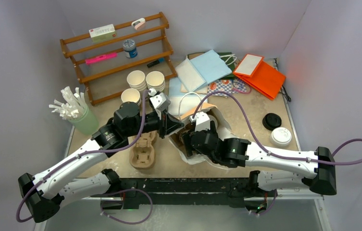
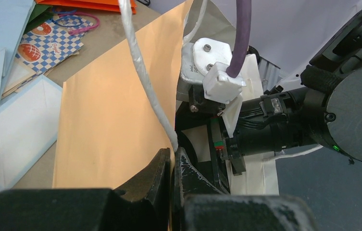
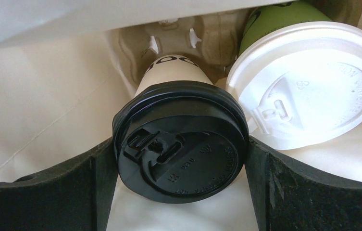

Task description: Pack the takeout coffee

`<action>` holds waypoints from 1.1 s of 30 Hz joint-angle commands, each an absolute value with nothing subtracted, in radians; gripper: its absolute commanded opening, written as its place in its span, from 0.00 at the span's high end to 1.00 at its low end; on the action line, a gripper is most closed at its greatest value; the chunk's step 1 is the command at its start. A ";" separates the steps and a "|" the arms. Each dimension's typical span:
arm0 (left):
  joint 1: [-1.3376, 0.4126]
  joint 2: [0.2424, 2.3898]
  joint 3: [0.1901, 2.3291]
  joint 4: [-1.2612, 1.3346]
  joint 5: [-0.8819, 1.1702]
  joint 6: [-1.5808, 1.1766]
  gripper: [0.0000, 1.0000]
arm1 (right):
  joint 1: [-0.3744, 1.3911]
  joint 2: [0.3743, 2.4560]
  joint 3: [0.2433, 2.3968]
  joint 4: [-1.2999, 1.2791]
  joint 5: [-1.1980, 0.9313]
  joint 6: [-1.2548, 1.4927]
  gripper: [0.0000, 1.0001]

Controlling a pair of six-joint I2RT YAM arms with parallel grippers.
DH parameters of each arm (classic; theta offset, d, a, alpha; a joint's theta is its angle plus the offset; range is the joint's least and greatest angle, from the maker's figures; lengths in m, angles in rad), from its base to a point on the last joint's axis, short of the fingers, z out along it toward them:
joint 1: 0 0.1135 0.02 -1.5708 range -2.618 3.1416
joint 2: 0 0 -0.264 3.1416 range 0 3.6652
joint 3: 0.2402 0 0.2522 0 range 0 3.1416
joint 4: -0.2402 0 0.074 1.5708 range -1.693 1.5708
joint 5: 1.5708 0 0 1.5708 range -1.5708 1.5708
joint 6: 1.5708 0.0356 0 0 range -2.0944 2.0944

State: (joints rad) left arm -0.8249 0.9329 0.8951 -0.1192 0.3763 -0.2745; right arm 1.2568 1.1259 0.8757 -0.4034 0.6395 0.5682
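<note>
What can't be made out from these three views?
- Right wrist: unclear whether the right gripper grips or only flanks the black-lidded cup; its lid hides most of the cup.
- Top view: the right gripper hides the black-lidded cup.
- Left wrist: the paper bag's wall hides its interior.

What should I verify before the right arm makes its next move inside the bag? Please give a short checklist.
1. Left fingers shut on the bag handle: ok.
2. Paper bag mouth open for the right arm: ok.
3. Right fingers against both sides of the black-lidded cup: ok.
4. Black-lidded cup seated fully in the pulp tray: cannot tell.
5. Gap between its lid and the white-lidded cup: not ok, they seem to touch.
</note>
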 commanded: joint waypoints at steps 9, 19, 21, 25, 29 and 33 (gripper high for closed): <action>-0.825 0.953 0.941 -0.094 0.430 -0.253 1.00 | 1.255 1.081 0.956 -0.478 0.687 0.563 0.53; -0.825 1.010 0.943 -0.015 0.494 -0.324 1.00 | 1.246 1.173 0.936 -0.411 0.667 0.506 0.53; -0.825 1.014 0.947 -0.015 0.488 -0.325 1.00 | 1.242 1.188 0.942 -0.428 0.664 0.505 0.53; -0.826 1.019 0.943 0.036 0.487 -0.352 1.00 | 1.221 1.197 0.940 -0.449 0.652 0.503 0.53; -0.825 1.015 0.927 0.069 0.481 -0.387 1.00 | 1.202 1.209 0.945 -0.450 0.612 0.494 0.53; -0.807 0.997 0.900 0.110 0.455 -0.450 1.00 | 1.153 1.222 0.974 -0.484 0.536 0.485 0.53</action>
State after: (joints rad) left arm -0.8165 1.0328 0.9028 -0.0578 0.4126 -0.3607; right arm 1.2045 1.1973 0.9363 -0.4175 0.6025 0.5056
